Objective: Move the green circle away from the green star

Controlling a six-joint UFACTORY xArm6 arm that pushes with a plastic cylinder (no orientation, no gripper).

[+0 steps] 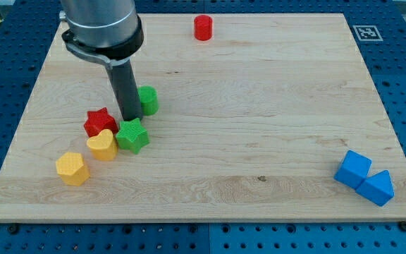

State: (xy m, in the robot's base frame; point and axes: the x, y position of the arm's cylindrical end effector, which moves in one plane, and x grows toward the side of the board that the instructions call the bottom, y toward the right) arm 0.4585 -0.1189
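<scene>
My tip [130, 117] stands between the green circle [148, 100], at its 2 o'clock, and the green star [132, 135], just at its 6 o'clock. The rod carries no jaws. A red star [99, 122] and a yellow heart [103, 145] crowd the green star's 9 o'clock side on the wooden board [259, 106].

You've got my tip [130, 117] left of centre, wedged btwn the green circle [147, 100], just upper right of it, & the green star [132, 135], right below. Red star [99, 123] sits left of the tip; yellow heart [103, 144] below it, touching the green star. Yellow hexagon [72, 168] further lower left. Red cylinder [203, 27] top centre. Blue cube [352, 169] & blue triangle [378, 188] touch, lower right.
</scene>
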